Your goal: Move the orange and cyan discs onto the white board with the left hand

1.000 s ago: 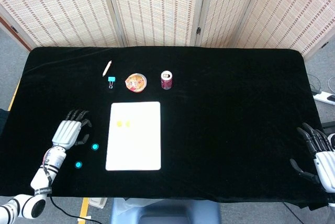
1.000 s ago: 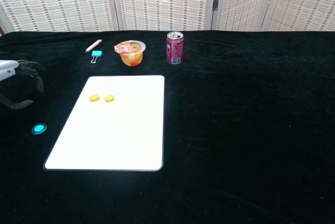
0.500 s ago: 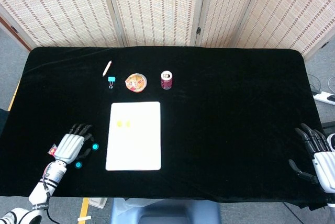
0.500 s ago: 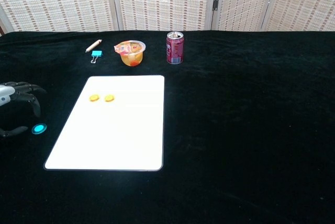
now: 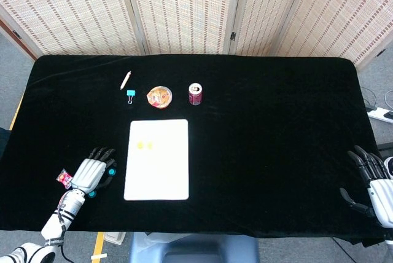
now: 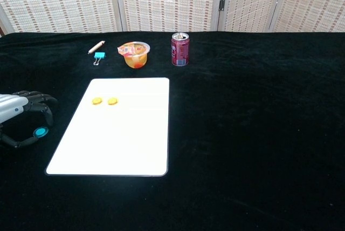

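Your left hand (image 5: 90,174) sits low at the near left of the table (image 5: 276,121), palm down, just beside the left edge of the white board (image 5: 157,159). In the chest view that hand (image 6: 21,117) arches over a cyan disc (image 6: 40,131), dark fingers (image 6: 46,109) curled above it and the thumb reaching in underneath. The disc lies on the black cloth between them, and I can't tell whether anything is actually touching it, so grasp or no grasp is not clear from here. From the head view two partly covered cyan discs show at the hand's right edge and lower edge.

Two orange discs (image 6: 104,101) lie side by side on the board's far left part, touching neither edge.

Just left of your left hand in the head view lies a small red and pink wrapper (image 5: 64,179).

Your right hand (image 5: 376,180) is at the near right corner of the table, fingers spread, nothing in it.

Along the far side of the board stand a red can (image 6: 180,49), a fruit cup (image 6: 135,54) with a printed lid, a teal binder clip (image 6: 98,56) and a short wooden pencil (image 6: 96,47), all well apart from both hands.
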Robot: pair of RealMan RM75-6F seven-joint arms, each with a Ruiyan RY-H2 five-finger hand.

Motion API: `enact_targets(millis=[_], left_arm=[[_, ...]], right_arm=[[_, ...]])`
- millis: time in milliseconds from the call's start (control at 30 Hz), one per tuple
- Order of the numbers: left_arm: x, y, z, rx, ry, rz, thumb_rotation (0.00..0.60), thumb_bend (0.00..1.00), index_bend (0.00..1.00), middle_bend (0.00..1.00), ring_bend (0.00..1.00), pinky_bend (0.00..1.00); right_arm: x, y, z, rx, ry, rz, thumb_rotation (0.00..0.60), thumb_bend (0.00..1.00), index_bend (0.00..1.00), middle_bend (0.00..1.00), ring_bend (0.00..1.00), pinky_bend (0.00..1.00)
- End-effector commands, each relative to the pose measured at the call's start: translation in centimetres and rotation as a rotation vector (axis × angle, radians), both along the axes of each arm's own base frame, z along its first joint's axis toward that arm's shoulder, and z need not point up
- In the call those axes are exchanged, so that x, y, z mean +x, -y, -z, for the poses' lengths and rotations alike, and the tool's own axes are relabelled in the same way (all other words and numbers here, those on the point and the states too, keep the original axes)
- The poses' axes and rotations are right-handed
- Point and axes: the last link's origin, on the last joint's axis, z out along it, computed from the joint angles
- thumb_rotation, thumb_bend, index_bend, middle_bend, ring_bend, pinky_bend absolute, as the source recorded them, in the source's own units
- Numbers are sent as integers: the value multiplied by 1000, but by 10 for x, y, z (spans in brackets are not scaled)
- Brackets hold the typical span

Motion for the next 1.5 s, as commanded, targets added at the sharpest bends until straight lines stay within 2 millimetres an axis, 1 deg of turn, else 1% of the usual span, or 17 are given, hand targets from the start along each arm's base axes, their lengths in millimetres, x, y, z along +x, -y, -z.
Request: enact_targets(millis=[33,167,467,533,700,900,1067,1233,1400,1500], left_arm=[[-1,1,0,0,0,-3,600,443,395,137,0,0],[-1,3,0,1,0,-4,600,443,396,137,0,0],[-2,-1,2,1,-5,-12,600,444,408,137,0,0],[-2,-1,2,5,-4,-13,600,445,421,137,0,0],[-3,-2,3,8,3,-13,600,449,491,137,0,0],[0,-5,-1,12,12,-6,600,451,503,137,0,0],[15,-15,-9,21,39,28,600,451,502,137,0,0],[46,-26,-11,9,73,96,600,451,502,137,0,0],[75,-36,0,-21,76,154,600,451,502,137,0,0],[87,-40,10,-44,72,167,600,451,501,137,0,0]], right_arm=[[0,0,0,1,0,0,600,387,0,0,0,0],[0,0,0,3,0,0,600,386,0,0,0,0],[-1,-1,0,0,2,2,600,387,0,0,0,0],[-1,-1,0,-2,2,2,600,387,0,0,0,0],[-1,-1,0,-1,5,3,600,387,0,0,0,0],[-1,-1,-1,-5,3,-3,600,387,0,0,0,0],[-1,-1,-1,-6,3,-2,600,387,0,0,0,0],[-1,-1,-1,-7,4,-2,600,387,0,0,0,0],[-3,-2,-1,-10,6,4,600,387,0,0,0,0],[-4,-2,-2,-11,8,9,600,387,0,0,0,0]])
